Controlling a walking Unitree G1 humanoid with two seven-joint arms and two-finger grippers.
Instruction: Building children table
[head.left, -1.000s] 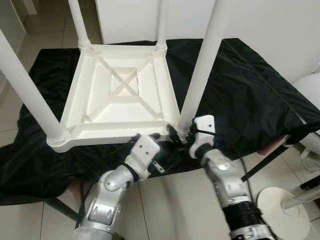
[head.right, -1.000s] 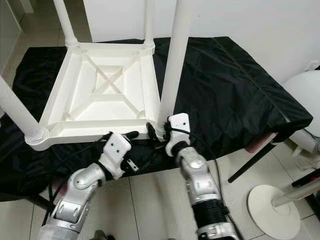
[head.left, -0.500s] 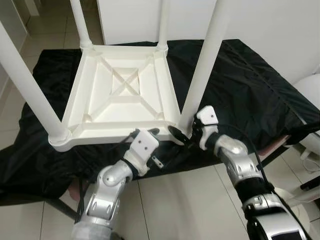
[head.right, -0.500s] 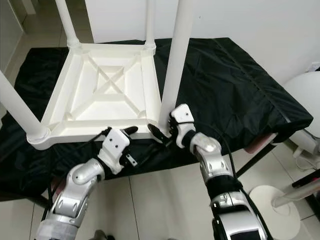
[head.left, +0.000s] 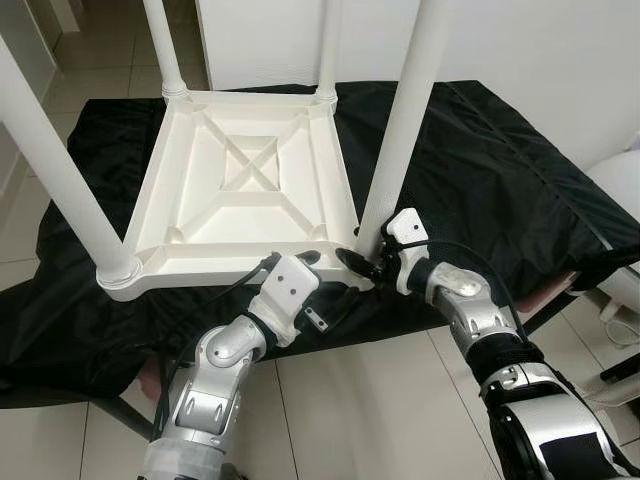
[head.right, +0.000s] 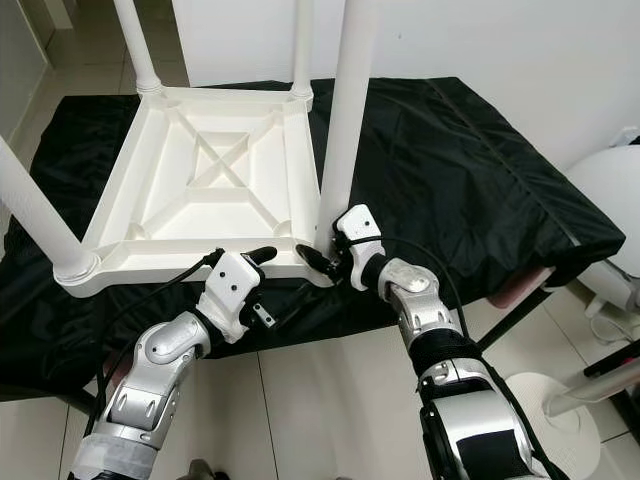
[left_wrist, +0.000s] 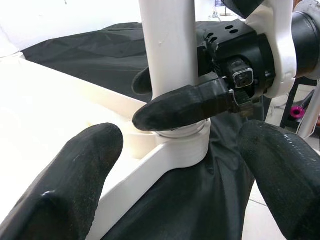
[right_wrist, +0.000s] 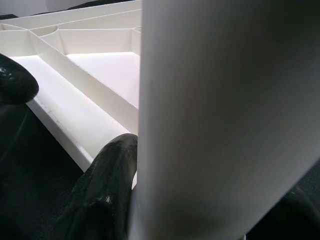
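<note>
Right gripper (head.left: 368, 262) clamped on leg (head.left: 400, 130) base, 5 o'clock corner of table (head.left: 245, 190). Left gripper (left_wrist: 175, 165) open, empty. Probably light, stiff, slippery plastic; best gripped low.

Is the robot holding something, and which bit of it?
Yes. The right gripper grips the near right table leg low down, just above its socket in the upturned white table. The left gripper is open, holding nothing.

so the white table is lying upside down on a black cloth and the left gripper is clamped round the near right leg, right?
Not quite: the right gripper is the one clamped round that leg, as the left wrist view shows. The left gripper sits open by the table edge. The black cloth is right.
</note>
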